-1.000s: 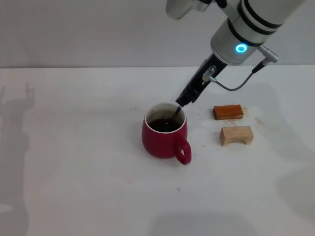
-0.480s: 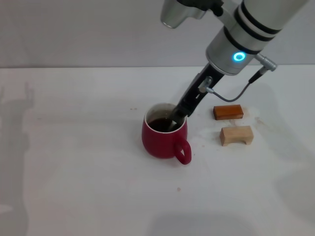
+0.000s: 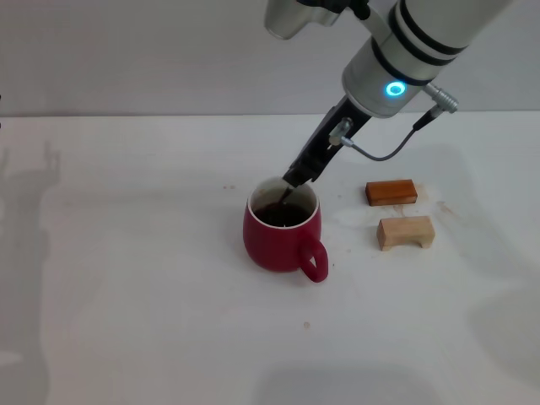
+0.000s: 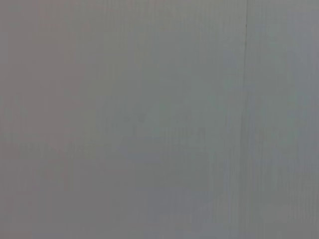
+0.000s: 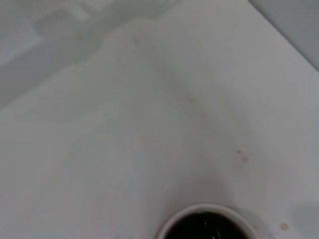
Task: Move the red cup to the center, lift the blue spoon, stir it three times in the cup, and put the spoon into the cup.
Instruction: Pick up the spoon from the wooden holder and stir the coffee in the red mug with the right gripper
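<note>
Right end effector (image 3: 294, 178) — fingers closed on the spoon (image 3: 282, 197), whose tip dips into dark liquid. Red cup (image 3: 281, 235) — bulbous, pale-rimmed, loop handle toward the worktop's (image 3: 126, 278) near edge — stands mid-worktop, with two wooden blocks (image 3: 391, 192) toward the right edge.

Glossy ceramic red cup (image 3: 278, 240); wooden blocks (image 3: 405, 232)

No text, label, brand, number or sign can be read anywhere in these views.
</note>
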### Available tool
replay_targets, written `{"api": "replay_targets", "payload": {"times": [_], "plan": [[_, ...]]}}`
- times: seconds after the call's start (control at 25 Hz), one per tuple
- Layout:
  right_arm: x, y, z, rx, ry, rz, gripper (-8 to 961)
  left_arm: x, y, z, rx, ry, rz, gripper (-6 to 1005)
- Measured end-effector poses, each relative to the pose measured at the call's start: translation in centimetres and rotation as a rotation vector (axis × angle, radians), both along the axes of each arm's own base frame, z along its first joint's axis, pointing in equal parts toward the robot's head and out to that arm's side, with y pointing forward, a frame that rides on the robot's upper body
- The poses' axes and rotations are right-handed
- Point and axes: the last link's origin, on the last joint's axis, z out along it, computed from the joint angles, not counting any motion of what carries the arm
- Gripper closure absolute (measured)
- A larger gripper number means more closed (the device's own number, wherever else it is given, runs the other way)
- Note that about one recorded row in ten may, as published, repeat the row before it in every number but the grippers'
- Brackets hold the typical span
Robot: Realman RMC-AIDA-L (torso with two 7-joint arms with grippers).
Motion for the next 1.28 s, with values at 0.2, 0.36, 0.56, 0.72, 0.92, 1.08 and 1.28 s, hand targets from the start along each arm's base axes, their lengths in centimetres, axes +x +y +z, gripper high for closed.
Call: {"api": "replay_targets", "payload": {"times": [0.2, 0.36, 0.56, 0.72, 0.92, 1.08, 1.28], "plan": [[0.8, 0.0, 0.4, 0.001, -0.024, -0.020, 809, 0.0, 0.0, 0.0, -0.001, 0.000, -0.001, 338], [1.1, -0.5, 0.5, -0.027, -0.037, -0.032, 795, -0.1, -0.1, 0.0, 0.000, 0.001, 0.001, 337], [0.9, -0.8, 0.2, -0.044, -0.037, -0.025, 777, -0.1, -0.1, 0.1, 0.003, 0.002, 0.000, 337], [0.7, -1.0, -0.1, -0.053, -0.054, -0.013, 762, -0.1, -0.1, 0.1, 0.003, 0.002, -0.001, 337], [0.6, -1.4, -0.6, -0.068, -0.077, 0.002, 744, -0.1, -0.2, 0.1, 0.003, 0.001, 0.000, 337], [0.5, -1.4, -0.8, -0.065, -0.075, 0.012, 729, -0.1, -0.1, 0.1, 0.003, 0.000, 0.000, 337], [0.0, -0.8, -0.5, -0.016, -0.050, 0.052, 714, -0.1, -0.1, 0.2, 0.005, 0.002, -0.002, 337]]}}
